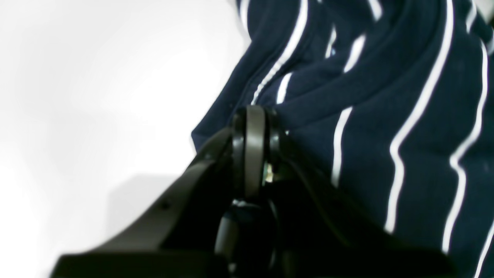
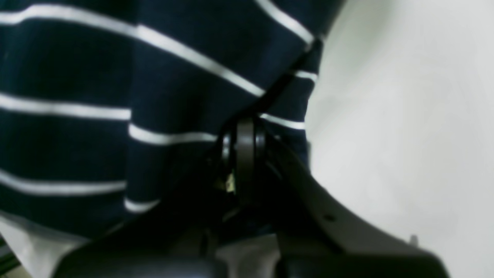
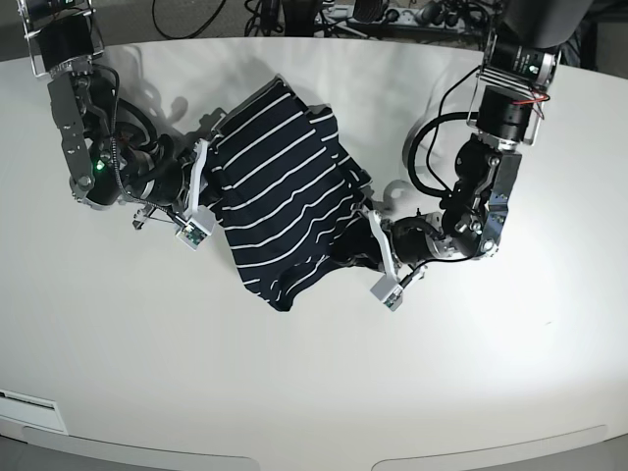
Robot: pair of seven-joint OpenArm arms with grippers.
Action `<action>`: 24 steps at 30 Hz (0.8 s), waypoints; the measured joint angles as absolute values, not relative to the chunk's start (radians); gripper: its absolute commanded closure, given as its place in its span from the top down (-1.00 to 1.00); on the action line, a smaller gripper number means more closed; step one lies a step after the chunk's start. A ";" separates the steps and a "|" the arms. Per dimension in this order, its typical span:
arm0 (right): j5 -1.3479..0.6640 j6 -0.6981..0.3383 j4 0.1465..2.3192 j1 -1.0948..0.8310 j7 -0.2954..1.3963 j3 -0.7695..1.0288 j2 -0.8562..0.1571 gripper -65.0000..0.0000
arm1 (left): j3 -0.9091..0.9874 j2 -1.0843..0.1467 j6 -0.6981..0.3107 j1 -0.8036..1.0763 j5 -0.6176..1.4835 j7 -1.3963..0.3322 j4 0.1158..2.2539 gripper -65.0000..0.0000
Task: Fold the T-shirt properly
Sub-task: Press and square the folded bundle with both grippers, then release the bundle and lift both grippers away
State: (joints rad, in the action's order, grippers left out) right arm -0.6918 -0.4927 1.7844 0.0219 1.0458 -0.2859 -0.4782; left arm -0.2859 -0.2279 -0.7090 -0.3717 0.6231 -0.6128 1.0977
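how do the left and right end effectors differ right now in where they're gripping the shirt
In the base view, the left end effector pinches the T-shirt at its edge toward the image's right, lower down; the right end effector pinches the opposite edge, higher up. Stripes run lengthwise past the left one, crosswise by the right. Both are shut on fabric.

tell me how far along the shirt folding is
Partly done, by the look of it. The T-shirt is already gathered into a rough bundle on the table, though it looks rumpled and skewed, not a neat rectangle. Right now both arms hold it: the left gripper and the right gripper each appear shut on an edge of the cloth. Left to do: finish the fold, flatten it, and let go.
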 measured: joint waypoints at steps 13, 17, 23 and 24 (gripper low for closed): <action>-0.690 -0.489 1.906 -0.072 1.055 -0.286 -0.467 -1.00 | -0.532 -0.162 -0.693 -0.455 0.368 -0.383 1.066 -1.00; -0.672 -0.491 1.906 -0.072 0.990 -0.279 -0.467 -1.00 | -0.535 -0.152 -0.697 -0.485 0.358 -0.413 1.066 -1.00; -0.662 -0.459 1.938 -0.072 0.913 -0.102 -0.465 -1.00 | -0.464 -0.159 -0.696 -0.587 0.424 -0.485 1.067 -1.00; -0.698 -0.461 1.956 -0.071 0.913 -0.059 -0.465 -1.00 | -0.450 -0.160 -0.696 -0.610 0.471 -0.525 1.068 -1.00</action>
State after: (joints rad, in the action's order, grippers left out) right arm -0.6983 -0.4606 1.9560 -0.0711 0.9127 -0.0586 -0.4648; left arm -0.4500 -0.1600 -0.6964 -0.6098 0.4706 -0.5247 1.0676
